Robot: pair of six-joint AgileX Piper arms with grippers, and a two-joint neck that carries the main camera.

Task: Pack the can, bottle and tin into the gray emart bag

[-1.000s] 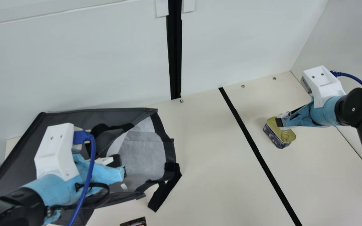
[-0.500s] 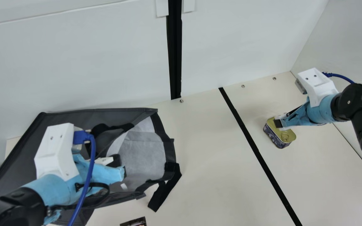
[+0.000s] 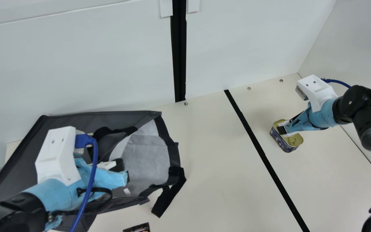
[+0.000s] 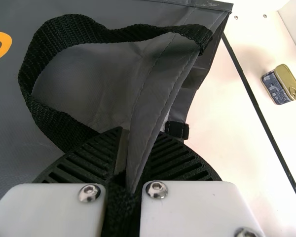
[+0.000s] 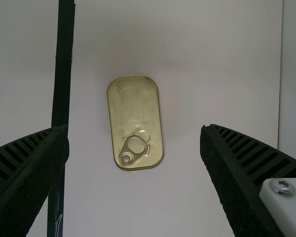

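Step in hand, by our reading: picking up the tin [image 3: 293,140] while the gray bag [image 3: 21,161] is held by its rim. The tin lies flat on the table, right of the black tape [image 3: 266,158]. Our right gripper [image 5: 134,129] is over it, spread wide and empty. Our left gripper [image 4: 140,136] is closed on a fold of the bag's edge.

Next move, we judge: lower squarely, close across the tin's narrow width, lift, then carry it to the bag's mouth. Remaining height is poorly seen; probably small.

View comparison: the main view gives the bag's pale lining [image 3: 145,158]; the left wrist view, the pinched fold and the tin's printed side. The right wrist view adds the ring pull [image 5: 127,158] and the gap along both long sides.
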